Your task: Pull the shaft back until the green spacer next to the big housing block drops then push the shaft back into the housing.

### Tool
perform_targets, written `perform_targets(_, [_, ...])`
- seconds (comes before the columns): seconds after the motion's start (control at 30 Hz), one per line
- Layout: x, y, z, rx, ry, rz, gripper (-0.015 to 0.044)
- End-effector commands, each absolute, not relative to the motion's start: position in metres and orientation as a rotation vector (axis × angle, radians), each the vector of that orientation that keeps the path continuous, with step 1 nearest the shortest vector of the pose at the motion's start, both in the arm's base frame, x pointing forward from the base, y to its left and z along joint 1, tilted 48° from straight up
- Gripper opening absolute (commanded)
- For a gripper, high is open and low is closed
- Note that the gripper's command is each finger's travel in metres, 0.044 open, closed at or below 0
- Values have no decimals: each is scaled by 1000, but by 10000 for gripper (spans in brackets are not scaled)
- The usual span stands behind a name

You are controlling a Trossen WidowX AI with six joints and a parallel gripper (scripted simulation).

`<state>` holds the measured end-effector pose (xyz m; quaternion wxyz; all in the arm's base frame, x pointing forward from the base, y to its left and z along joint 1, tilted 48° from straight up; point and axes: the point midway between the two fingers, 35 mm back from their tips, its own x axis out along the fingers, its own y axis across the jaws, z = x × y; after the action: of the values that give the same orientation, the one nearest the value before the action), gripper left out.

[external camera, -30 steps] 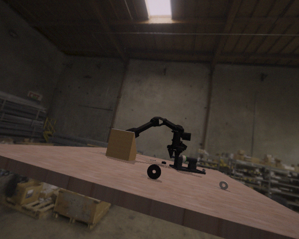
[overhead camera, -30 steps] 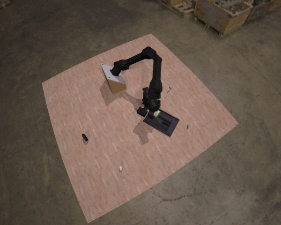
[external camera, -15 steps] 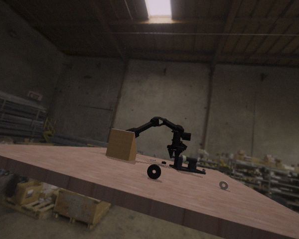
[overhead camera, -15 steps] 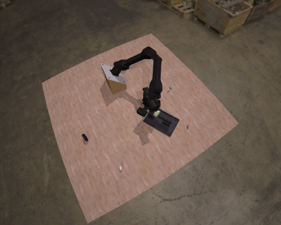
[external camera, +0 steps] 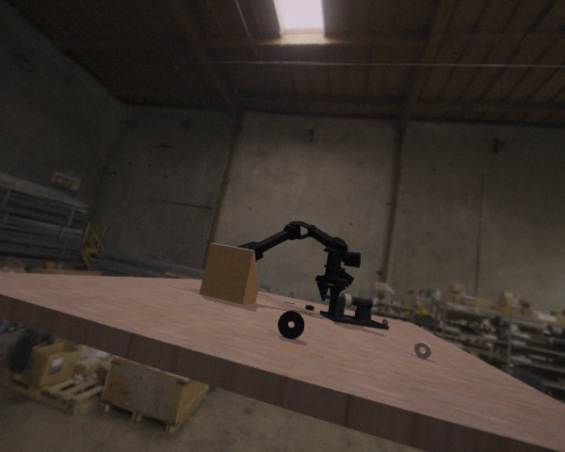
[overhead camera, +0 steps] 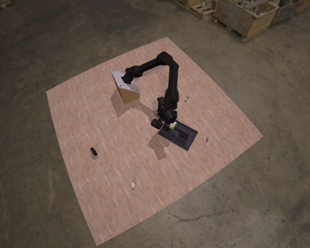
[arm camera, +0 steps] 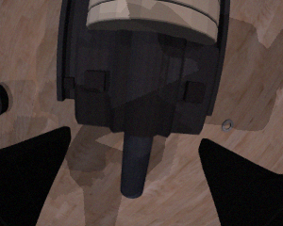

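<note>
The shaft's free end (arm camera: 135, 167) juts between the spread, empty fingers of the claw (overhead camera: 160, 124) (external camera: 328, 298) (arm camera: 136, 139); the green spacer (overhead camera: 174, 125) (external camera: 351, 299) sits against the housing block (overhead camera: 182, 129) (external camera: 362, 303). The shaft should be gripped squarely (centred first), then drawn straight back, slowly.

The matt dark shaft (arm camera: 136, 167) looks smooth above the wood-grained table (overhead camera: 118, 149) (external camera: 253, 345).

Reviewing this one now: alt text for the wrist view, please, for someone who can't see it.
The open fingers stand on either side of a dark shaft, not touching it. It sticks out of a dark support block, beyond which pale spacers show at the top edge.
</note>
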<state>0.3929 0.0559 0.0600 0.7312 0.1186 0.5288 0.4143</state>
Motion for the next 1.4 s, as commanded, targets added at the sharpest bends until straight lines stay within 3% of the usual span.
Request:
perform_targets(0.0, [392, 62, 55, 271, 1169, 916, 440])
perform_targets(0.4, [392, 66, 52, 271, 1169, 916, 440])
perform_targets(0.93, [393, 65, 52, 262, 1168, 916, 20])
perform_targets(1.37, [389, 64, 50, 271, 1169, 916, 0])
